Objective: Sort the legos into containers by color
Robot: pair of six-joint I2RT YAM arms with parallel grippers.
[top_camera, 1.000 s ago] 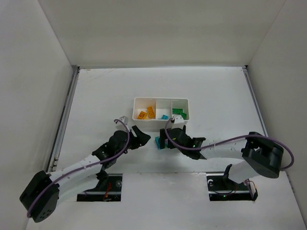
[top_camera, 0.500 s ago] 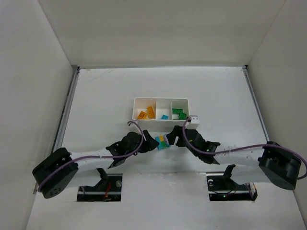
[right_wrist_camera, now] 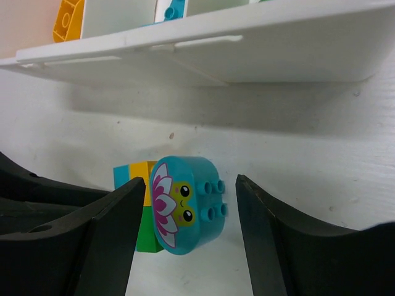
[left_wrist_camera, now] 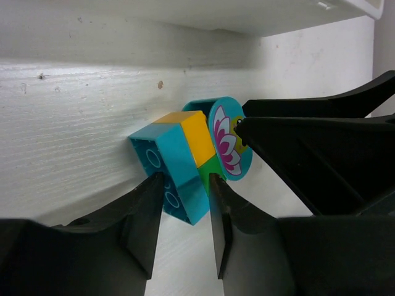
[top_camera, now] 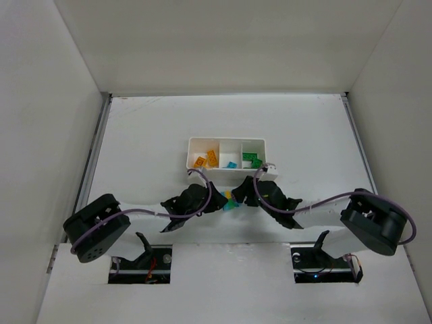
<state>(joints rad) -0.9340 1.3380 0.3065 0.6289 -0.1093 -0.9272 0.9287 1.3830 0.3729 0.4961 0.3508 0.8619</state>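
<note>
Left gripper point(left_wrist_camera: 185, 188): jaws narrow, flanking end of cyan brick point(left_wrist_camera: 170, 176); whether actually pinching, cannot tell. Right gripper point(right_wrist_camera: 188, 185): jaws spread either side of rounded cyan flower-face piece point(right_wrist_camera: 185, 213), gap showing on one side. Both pieces in one lego clump point(top_camera: 228, 199) with yellow-orange brick point(left_wrist_camera: 196, 135) and green brick point(left_wrist_camera: 208, 169), on table point(top_camera: 304, 135) just beside near wall of white tray point(right_wrist_camera: 259, 43), outside compartments point(top_camera: 231, 150). Tray holds yellow-orange legos point(top_camera: 206, 160) left, cyan lego point(top_camera: 231, 165) middle, green legos point(top_camera: 252, 160) right.

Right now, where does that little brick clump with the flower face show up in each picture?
Top external: the clump sits at the centre, just below the tray.
Left wrist: the clump is at the centre, with the tray along the top.
Right wrist: the clump is lower centre, with the tray across the top.
Shared landmark: the white tray.
</note>
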